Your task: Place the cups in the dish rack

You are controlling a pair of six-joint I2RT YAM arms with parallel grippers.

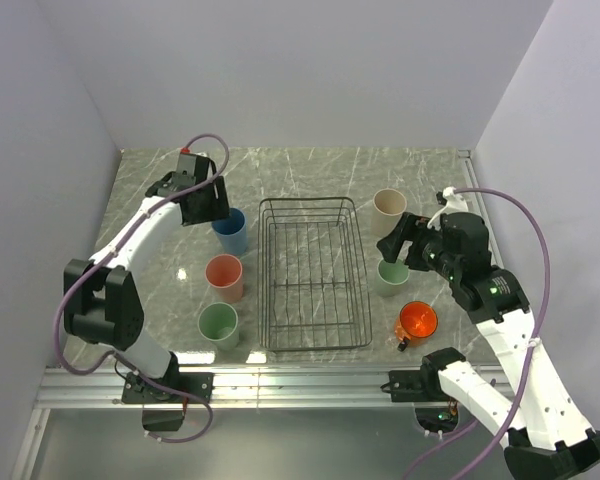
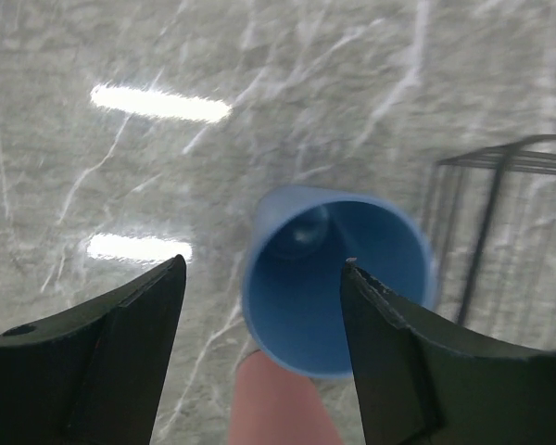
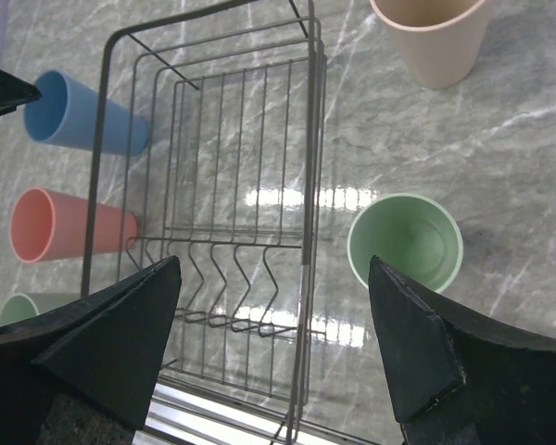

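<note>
Black wire dish rack [image 1: 315, 341] sits mid-table: rectangular, grid bottom, low sides, long axis running away from the arm bases. Table [image 1: 310, 170] is grey marble-look, glossy, with bright light-strip reflections.

All six cups stand upright on the table, outside the rack, mouths up.
- Left of rack, in a column: blue tumbler [image 1: 230, 232] farthest, salmon-pink tumbler [image 1: 225, 277] in the middle, pale green tumbler [image 1: 218, 325] nearest.
- Right of rack: beige tumbler [image 1: 388, 212] farthest, shorter pale green cup [image 1: 391, 277] near the rack's right wall, glossy orange handled mug [image 1: 417, 322] nearest.

Tumblers are smooth plastic and tapered.

Left gripper [image 2: 264, 269] hangs over the blue tumbler, jaws spread wide. Left wrist view shows the left rim of the round blue mouth between the two dark wedge-shaped fingers [image 2: 120, 362], with one fingertip overlapping the mouth in the picture. No clamp. That view is blurry, so I can't tell if anything touches.

Right gripper [image 3: 273, 269] hovers over the rack's right edge, beside the shorter pale green cup. Jaws wide apart, holding nothing.
</note>
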